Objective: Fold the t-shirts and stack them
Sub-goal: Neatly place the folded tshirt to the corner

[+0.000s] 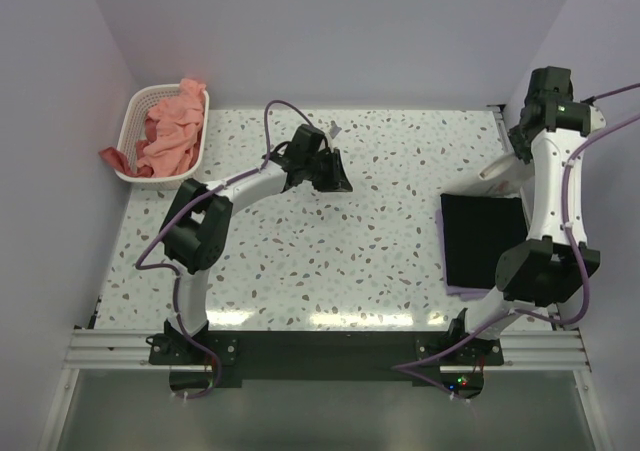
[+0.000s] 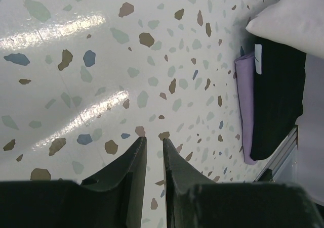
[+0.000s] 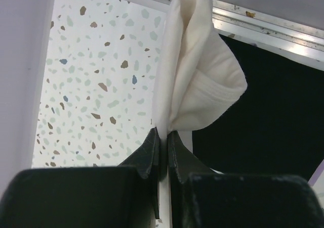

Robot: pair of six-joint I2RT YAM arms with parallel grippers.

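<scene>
- At the right edge of the desk (image 1: 350, 251), the right gripper (image 3: 163, 134) is clamped tight on a fold of the cream-white t-shirt (image 3: 195, 81), bunched by the far edge of the stack.
- There the black t-shirt (image 1: 485, 236) lies folded flat on the lilac t-shirt (image 2: 245, 101), whose edge peeks out.
- Mid-desk, the left gripper (image 2: 152, 142) hovers, jaws a narrow gap apart, nothing between.
- In the far-left corner, salmon-pink t-shirts (image 1: 170, 131) heap in the white basket (image 1: 135, 109), one spilling over its rim.
</scene>
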